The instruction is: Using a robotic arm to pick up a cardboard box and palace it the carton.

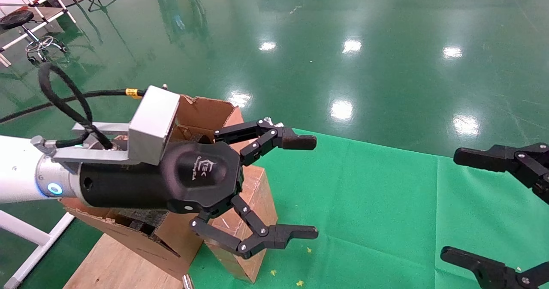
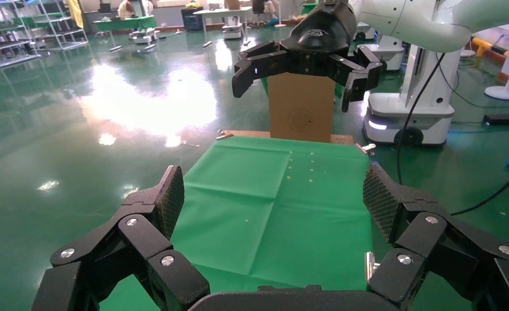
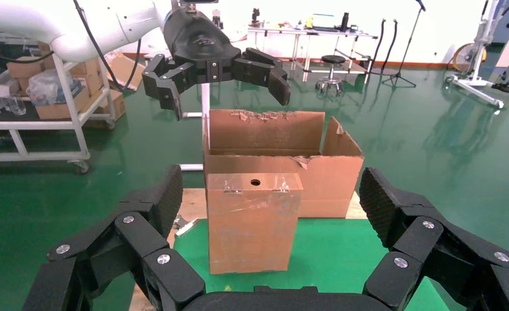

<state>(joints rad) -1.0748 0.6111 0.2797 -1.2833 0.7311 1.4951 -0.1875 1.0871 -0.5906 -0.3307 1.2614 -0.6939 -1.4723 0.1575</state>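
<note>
Head view: a green cloth (image 1: pixel 364 203) covers the table over a glossy green floor (image 1: pixel 343 31). The left gripper (image 1: pixel 300 186) hangs wide open and empty above the cardboard box (image 1: pixel 253 220), which stands upright against the carton (image 1: pixel 201 113). At right, the right gripper (image 1: pixel 454 203) is spread open, empty.

Right wrist view: the box (image 3: pixel 253 220) is at centre, the carton (image 3: pixel 284 162) behind it.

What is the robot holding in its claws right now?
Nothing. The left gripper hangs open above the cardboard box, not touching it, and the right gripper waits open over the green cloth.
</note>
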